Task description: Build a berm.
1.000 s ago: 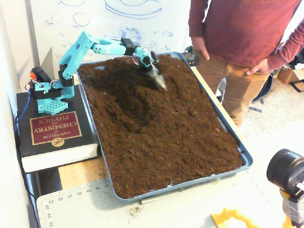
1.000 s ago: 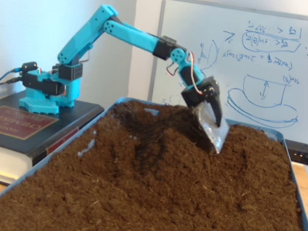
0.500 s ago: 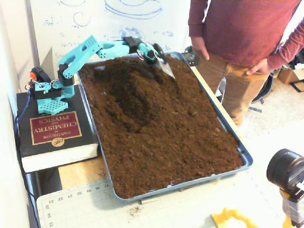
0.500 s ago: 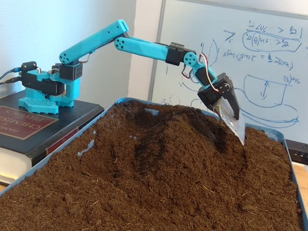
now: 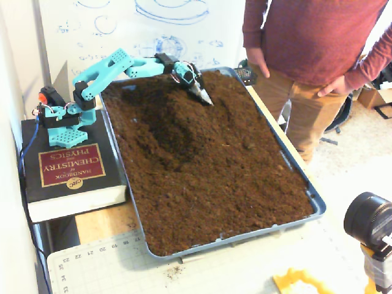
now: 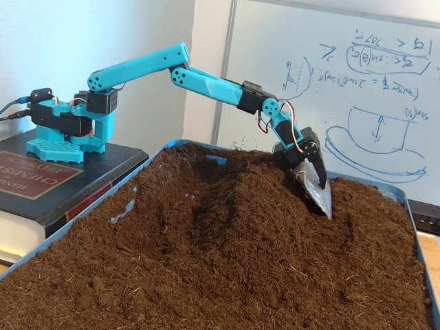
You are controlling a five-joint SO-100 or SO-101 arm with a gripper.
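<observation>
My scoop gripper (image 6: 317, 192) tip touches the berm (image 6: 234, 185) at the tray's (image 5: 309, 196) far end; can't tell jaw state.

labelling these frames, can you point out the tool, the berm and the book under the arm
tool (image 6: 317, 194): low fixed view, on the metal scoop blade.
berm (image 6: 240, 180): low fixed view, on the ridge's crest.
book (image 5: 72, 165): high fixed view, on its red cover label.

Person (image 5: 312, 55) — head cut off by the top edge. Gripper (image 6: 317, 197) finger separation unreadable in both fixed views — scoop tip meets soil.
</observation>
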